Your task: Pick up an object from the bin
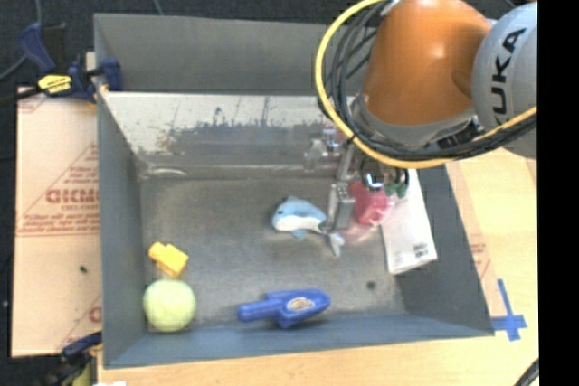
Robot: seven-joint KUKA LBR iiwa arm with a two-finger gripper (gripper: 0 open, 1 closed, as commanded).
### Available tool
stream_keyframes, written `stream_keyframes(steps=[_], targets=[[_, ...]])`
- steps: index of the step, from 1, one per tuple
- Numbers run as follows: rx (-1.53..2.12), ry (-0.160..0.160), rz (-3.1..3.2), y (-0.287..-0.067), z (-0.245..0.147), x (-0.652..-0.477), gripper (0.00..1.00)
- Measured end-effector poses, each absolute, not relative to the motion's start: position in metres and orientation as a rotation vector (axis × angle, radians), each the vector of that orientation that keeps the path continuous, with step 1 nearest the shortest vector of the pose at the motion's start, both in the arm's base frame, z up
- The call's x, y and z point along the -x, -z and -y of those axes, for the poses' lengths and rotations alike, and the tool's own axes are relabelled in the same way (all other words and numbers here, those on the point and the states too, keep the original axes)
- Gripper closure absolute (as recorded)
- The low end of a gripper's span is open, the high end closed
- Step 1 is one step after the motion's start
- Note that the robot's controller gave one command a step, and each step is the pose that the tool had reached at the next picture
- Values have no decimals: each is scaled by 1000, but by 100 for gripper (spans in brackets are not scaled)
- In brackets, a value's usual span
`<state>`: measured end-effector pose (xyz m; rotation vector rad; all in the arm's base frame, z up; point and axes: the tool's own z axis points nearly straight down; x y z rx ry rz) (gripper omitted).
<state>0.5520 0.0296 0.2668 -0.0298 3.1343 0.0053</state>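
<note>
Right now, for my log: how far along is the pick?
Done: the gripper is low in the bin, beside a light blue and white toy. In hand: nothing visibly held. Left: grasp and lift; the yellow block, green ball and dark blue toy lie apart, lower left.

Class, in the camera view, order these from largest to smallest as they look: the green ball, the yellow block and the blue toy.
1. The blue toy and the green ball: too alike to rank; the toy is longer, the ball rounder.
2. The yellow block, clearly smallest.
</note>
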Motion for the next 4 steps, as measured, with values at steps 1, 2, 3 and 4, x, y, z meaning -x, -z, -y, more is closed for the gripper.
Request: stream_keyframes(steps=[1, 2, 3, 4], targets=[[65, -2, -3130, -241, -35, -542, 0], [-150, -6, -3128, -208, -48, -556, 0], [-30, -1, -3129, -197, -45, -559, 0], [-63, -6, -3131, -144, -29, -554, 0]])
